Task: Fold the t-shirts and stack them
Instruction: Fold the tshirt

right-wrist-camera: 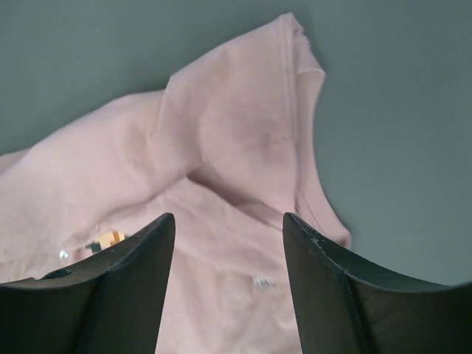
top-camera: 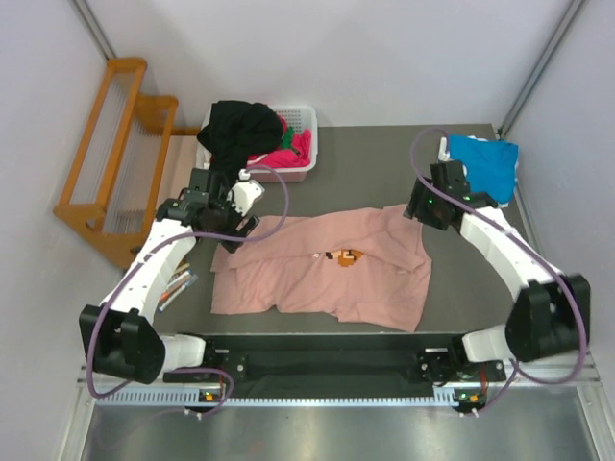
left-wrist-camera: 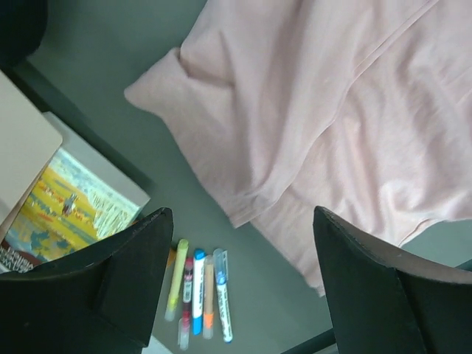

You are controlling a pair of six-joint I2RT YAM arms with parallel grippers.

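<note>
1 pink t-shirt [top-camera: 327, 274] lay spread on desk [top-camera: 384, 163], ready for folding; left tool [left-wrist-camera: 242, 217] and right tool [right-wrist-camera: 228, 219] hovered open, empty, above it.

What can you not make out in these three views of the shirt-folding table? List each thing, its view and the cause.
1. Chest print on the pink t-shirt: top view, too small to read.
2. Contents of the white basket: top view, mostly covered by a draped black shirt.
3. Blue t-shirt: top view, far corner behind the right arm.
4. Printed booklet: left wrist view, cut off by the left edge, text too small.
</note>
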